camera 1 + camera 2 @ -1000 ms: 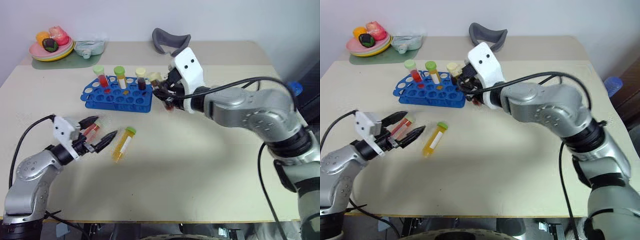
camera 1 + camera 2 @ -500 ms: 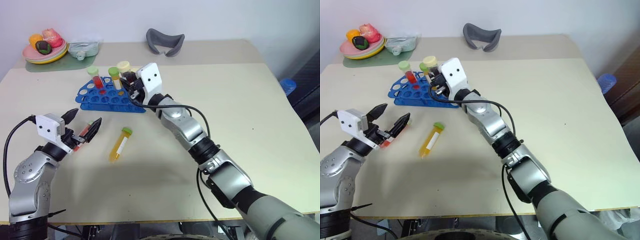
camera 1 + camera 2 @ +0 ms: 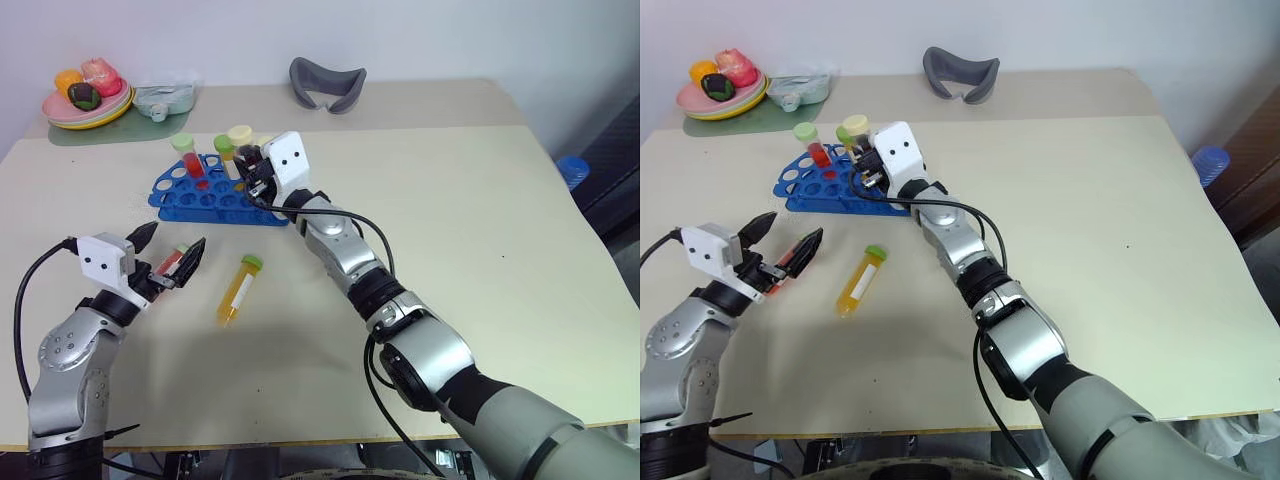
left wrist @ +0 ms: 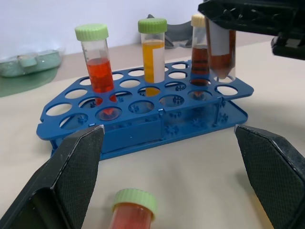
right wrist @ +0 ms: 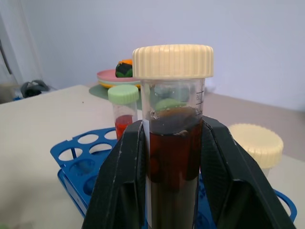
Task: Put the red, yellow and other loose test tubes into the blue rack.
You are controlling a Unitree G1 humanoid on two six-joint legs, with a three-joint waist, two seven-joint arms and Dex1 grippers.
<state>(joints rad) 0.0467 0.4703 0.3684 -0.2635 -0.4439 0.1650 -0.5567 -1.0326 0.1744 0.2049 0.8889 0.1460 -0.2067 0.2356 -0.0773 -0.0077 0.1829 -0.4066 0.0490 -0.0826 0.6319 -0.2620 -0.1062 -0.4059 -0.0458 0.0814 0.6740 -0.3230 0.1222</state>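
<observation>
The blue rack point(image 3: 178, 190) stands at the back left of the table and holds a red tube point(image 4: 97, 69), a yellow tube point(image 4: 152, 52) and a brown tube with a cream cap point(image 4: 199, 45). My right gripper point(image 3: 256, 172) is shut on a dark brown tube with a cream cap point(image 5: 172, 143), held upright just above the rack's right end. Nearer to me, my left gripper point(image 3: 175, 241) stands open around a red tube with a green cap point(image 3: 172, 262) lying on the table. A yellow tube with a green cap point(image 3: 238, 288) lies just to its right.
A plate of toy fruit point(image 3: 60, 105) and a green dish point(image 3: 165, 98) sit at the far left corner. A grey curved object point(image 3: 328, 82) lies at the far edge. The table's right half is bare.
My right gripper has carried the brown tube left and down, from beside the rack's right end to just over its holes. The left gripper has barely moved.
</observation>
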